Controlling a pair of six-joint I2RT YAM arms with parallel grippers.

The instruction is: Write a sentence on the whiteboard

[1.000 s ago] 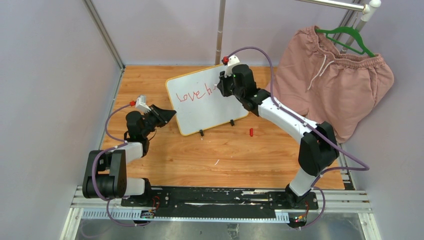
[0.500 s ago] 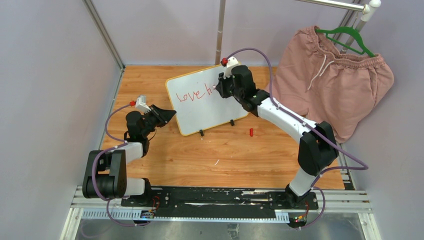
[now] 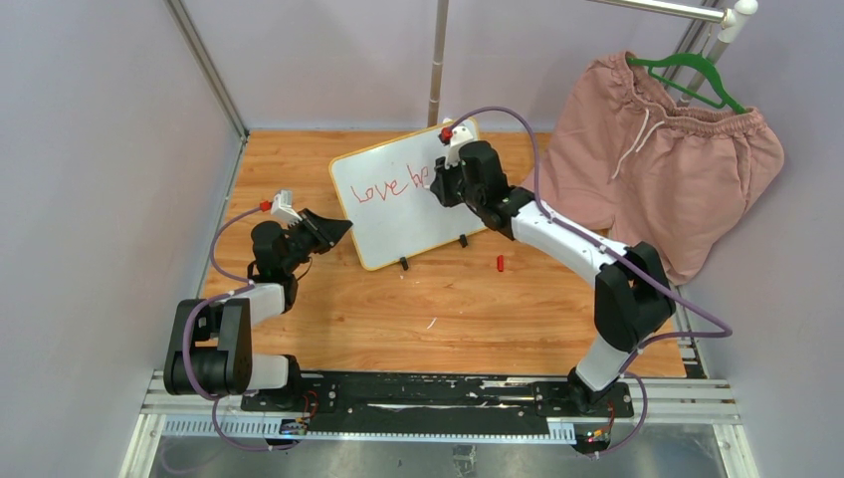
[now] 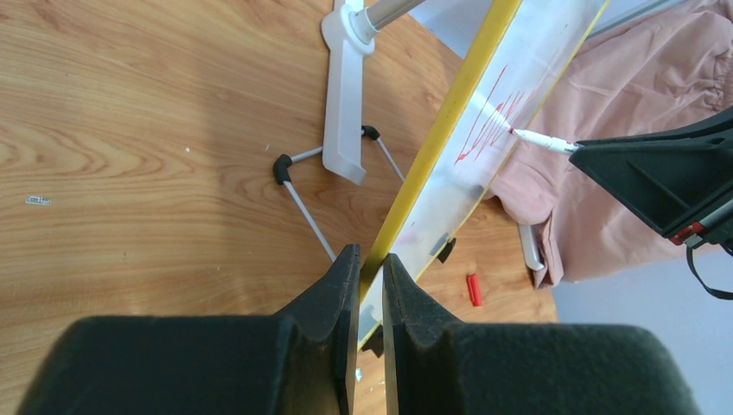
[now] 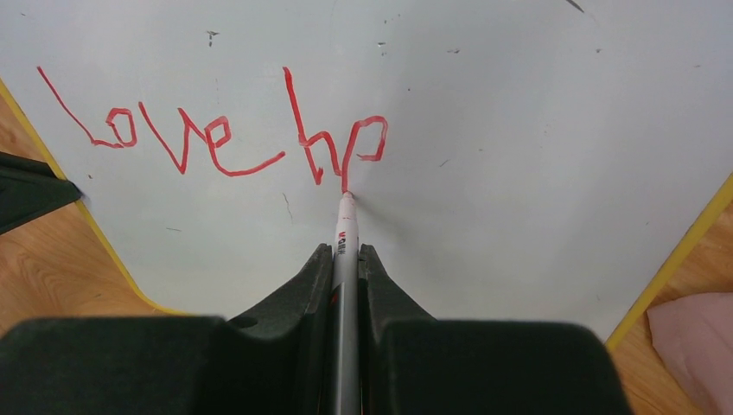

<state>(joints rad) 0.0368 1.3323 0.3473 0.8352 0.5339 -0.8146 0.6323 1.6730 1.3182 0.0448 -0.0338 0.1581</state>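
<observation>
jaws of left gripper (image 4: 372, 259) clamp one whiteboard (image 3: 403, 227), right gripper (image 5: 345, 251) pinches one marker (image 5: 346, 226)

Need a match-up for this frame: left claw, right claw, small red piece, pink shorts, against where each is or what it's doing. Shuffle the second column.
Column 1
1. left claw
2. right claw
3. small red piece
4. pink shorts

Column 2
A. hanging from the green hanger
B. shut on the marker, tip at the sentence
C. lying on the table, near the whiteboard
D. clamped on the whiteboard's yellow edge

Pairs: 1-D, 2-B, 3-C, 4-A
</observation>
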